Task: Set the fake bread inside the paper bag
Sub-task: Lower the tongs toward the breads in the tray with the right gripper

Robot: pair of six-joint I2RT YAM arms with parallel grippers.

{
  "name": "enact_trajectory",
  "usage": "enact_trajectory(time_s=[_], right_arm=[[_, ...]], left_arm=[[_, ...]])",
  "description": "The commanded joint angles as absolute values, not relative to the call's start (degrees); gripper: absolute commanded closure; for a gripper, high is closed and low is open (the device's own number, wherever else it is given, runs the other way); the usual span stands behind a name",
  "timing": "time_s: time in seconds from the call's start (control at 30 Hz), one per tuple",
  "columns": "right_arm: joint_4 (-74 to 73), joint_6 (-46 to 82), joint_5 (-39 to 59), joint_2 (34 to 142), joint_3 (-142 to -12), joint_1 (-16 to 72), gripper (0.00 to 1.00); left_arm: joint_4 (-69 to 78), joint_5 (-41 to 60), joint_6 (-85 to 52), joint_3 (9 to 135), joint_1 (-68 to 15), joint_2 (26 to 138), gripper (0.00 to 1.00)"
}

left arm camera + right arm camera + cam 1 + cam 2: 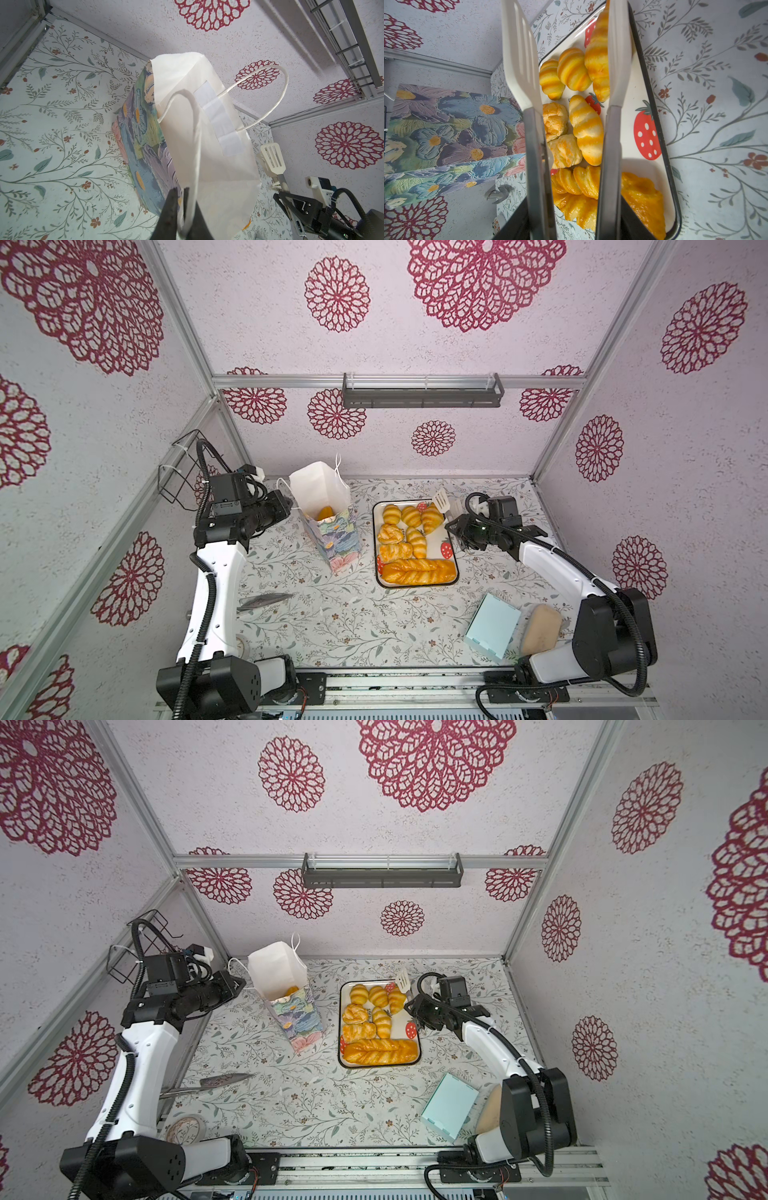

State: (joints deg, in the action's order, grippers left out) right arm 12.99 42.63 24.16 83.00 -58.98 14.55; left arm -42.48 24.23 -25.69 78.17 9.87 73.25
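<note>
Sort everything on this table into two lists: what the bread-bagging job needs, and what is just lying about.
Job: bread, bag, tongs, tray.
Lying about: blue box, beige piece, metal server, tape roll.

Both fingers of the left gripper (pixel 180 190) run off the left wrist view's lower edge. Only their tips show, pinched on the cord handle of the paper bag (pixel 218 176). In both top views those tips are lost at the bag's rim. Deep inside the bag, beyond that gripper, one yellow bread piece (pixel 325 513) shows only in part, its shape untellable. The right gripper (pixel 574 207) is cropped likewise. The tongs (pixel 612 145) it clamps cover strips of the braided loaf (pixel 639 195) close by. Well back from it, the right arm (pixel 532 1110) hides much of the beige piece (pixel 490 1110).
</note>
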Motion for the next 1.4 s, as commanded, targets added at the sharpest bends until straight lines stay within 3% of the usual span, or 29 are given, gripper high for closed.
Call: enact_trajectory(time_s=[0.0, 1.37], right_arm=[[8.9, 43.8, 25.8, 80.8, -59.1, 14.0, 0.48], [-0.2, 49.0, 29.3, 85.6, -50.8, 13.8, 0.48]], left_arm=[[-42.8, 24.8, -24.8, 79.5, 9.5, 73.6, 0.88], [-42.4, 24.9, -25.1, 78.9, 9.6, 73.5, 0.87]])
